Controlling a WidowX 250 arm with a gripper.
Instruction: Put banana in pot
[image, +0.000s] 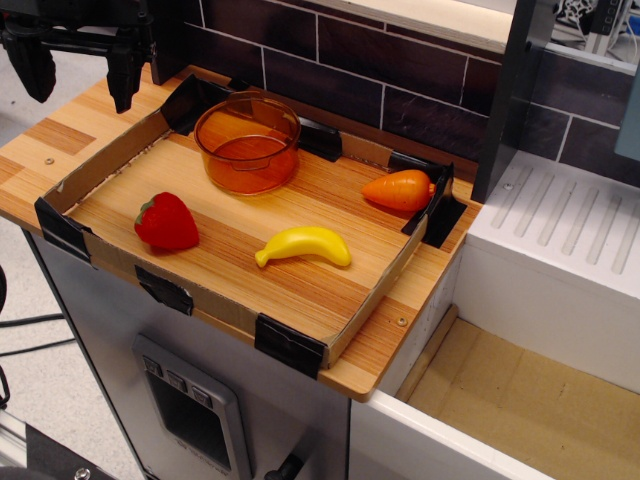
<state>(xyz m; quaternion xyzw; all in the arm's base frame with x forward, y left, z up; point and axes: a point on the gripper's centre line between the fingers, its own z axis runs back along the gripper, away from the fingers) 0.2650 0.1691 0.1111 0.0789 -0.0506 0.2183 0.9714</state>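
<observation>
The yellow toy banana (304, 245) lies on the wooden tray floor, right of centre, curved with its ends pointing left and right. The translucent orange pot (247, 141) stands upright at the back of the tray and looks empty. My gripper (76, 72) is at the top left, above the counter outside the tray's left wall, well away from both. Its two black fingers (124, 70) hang down spread apart with nothing between them, so it is open.
A red toy strawberry (166, 222) lies at the tray's left front. An orange toy carrot (400, 189) lies at the right back corner. Low cardboard walls (106, 160) with black corner tape ring the tray. A white sink (560, 250) sits to the right.
</observation>
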